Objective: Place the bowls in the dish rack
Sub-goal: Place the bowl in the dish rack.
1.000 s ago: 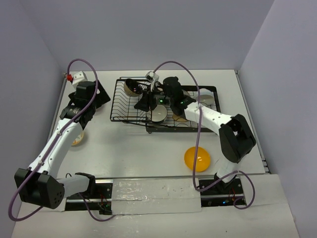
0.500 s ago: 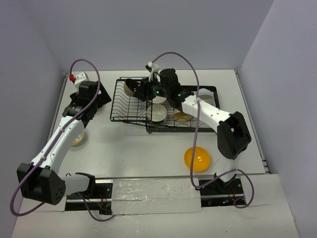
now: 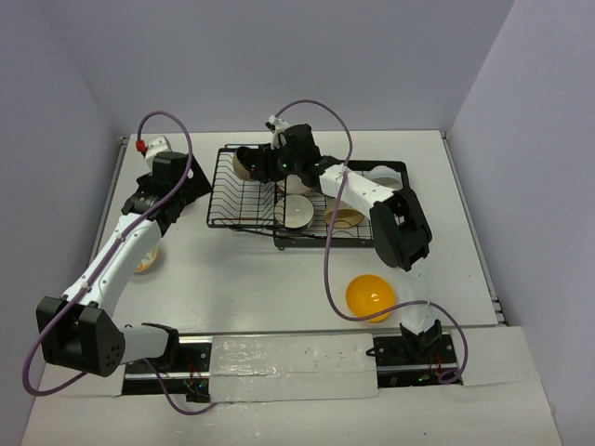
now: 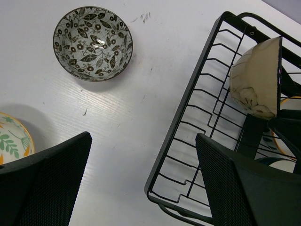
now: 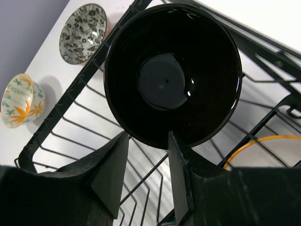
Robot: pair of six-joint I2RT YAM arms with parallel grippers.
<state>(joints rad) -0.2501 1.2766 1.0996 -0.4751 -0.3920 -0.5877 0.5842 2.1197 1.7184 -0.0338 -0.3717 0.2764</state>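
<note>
Shifted forward, right hand (image 5: 147,141) half-open nears black bowl (image 5: 174,70) rim.

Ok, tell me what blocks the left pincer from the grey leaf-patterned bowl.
Nothing visible does: only bare table lies between the open left pincer and the grey leaf-patterned bowl. The dish rack sits to the other side.

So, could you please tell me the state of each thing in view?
Black bowl: on edge, rim by right pincer's tips, not held.
Cream bowl: on edge in rack.
White bowl: in rack.
Leaf bowl: upright on table.
Flower bowl: upright on table.
Yellow bowl: upright on table.
Left pincer: open, empty.
</note>
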